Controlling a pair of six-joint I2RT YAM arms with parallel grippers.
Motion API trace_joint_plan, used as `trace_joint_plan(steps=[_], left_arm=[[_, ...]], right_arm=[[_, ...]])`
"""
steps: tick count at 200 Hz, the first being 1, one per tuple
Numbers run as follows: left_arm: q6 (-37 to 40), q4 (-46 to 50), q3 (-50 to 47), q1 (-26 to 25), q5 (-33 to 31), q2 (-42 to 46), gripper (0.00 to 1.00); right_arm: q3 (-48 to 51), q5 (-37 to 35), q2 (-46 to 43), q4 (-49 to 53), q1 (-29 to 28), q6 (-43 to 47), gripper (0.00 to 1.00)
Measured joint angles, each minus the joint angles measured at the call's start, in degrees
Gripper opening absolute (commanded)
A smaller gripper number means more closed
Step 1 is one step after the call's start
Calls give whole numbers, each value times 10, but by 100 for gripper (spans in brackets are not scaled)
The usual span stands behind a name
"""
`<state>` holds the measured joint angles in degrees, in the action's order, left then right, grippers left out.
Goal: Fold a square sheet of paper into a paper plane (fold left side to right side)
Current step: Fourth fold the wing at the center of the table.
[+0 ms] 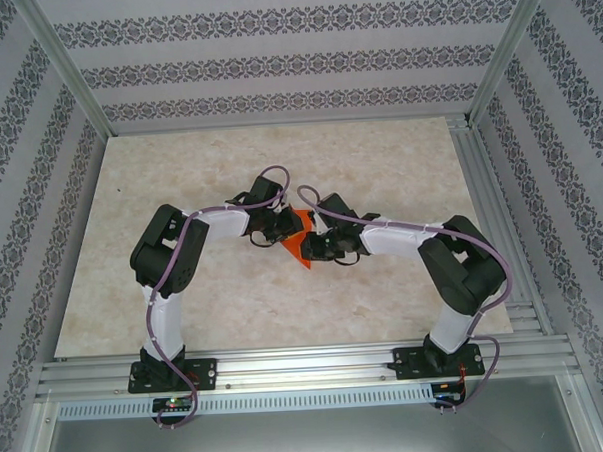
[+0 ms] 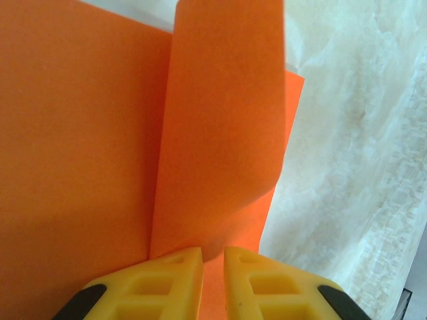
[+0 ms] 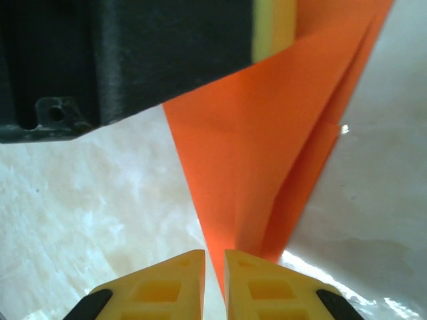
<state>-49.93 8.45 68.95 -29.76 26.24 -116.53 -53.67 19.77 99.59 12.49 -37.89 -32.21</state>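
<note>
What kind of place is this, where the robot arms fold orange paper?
Probably a robot lab test booth, not a home. The black-and-white left arm and right arm are bolted to silver metal rails at the edge of a beige marble-look table, and grey patterned walls box it in.

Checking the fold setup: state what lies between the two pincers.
The orange paper, partly folded, lies between the left pincer and the right pincer, seen in the top view.
</note>
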Motion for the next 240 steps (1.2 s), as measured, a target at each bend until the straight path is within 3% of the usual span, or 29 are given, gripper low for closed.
trace_joint_plan(steps=[84, 240], left_arm=[[2, 13, 10, 0, -2, -3, 21], [48, 165, 177, 10, 24, -87, 26]], right_arm=[[-7, -2, 45, -5, -3, 0, 15], [21, -25, 40, -66, -2, -13, 13]])
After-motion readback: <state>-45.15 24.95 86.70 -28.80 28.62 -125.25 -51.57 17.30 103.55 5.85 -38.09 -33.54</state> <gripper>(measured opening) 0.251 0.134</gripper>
